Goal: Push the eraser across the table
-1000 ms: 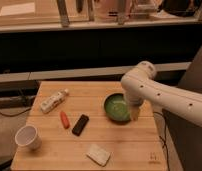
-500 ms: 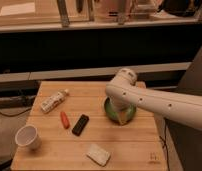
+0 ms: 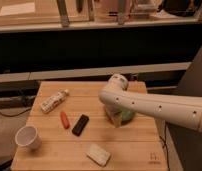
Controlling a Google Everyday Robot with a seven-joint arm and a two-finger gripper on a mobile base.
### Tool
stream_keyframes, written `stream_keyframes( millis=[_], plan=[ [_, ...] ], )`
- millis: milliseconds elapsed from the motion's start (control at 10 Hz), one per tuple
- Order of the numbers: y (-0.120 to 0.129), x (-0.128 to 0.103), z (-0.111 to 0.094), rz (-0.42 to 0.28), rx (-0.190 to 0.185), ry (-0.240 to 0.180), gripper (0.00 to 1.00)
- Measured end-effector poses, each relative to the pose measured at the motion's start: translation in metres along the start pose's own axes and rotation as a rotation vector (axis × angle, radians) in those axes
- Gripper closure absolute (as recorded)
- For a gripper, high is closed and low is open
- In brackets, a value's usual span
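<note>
Mid-table, eraser (image 3: 80, 124) lies flat and untouched, just beside orange-red piece (image 3: 64, 119); push not started, whole job left. Gripper (image 3: 115, 119) hangs low at green bowl (image 3: 127, 116), near the eraser but apart from it; whether it's open or closed, cannot tell. 1 arm reaches over table (image 3: 136, 150) from view's right, elbow bent, wrist pointing down.

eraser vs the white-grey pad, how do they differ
The eraser is black; the pad is white-grey. The eraser is a narrow bar; the pad is broader. The eraser lies mid-table beside the orange piece; the pad lies nearer the front edge. Both are flat rectangles on the table, apart from the tool, which is at the green bowl.
</note>
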Motion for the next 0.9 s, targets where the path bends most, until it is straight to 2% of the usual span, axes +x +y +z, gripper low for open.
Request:
stream_keyframes(
  millis=[900],
  plan=[
    [-0.003,-0.027,0.023,-0.062,0.002,-0.066,0.2]
  ],
)
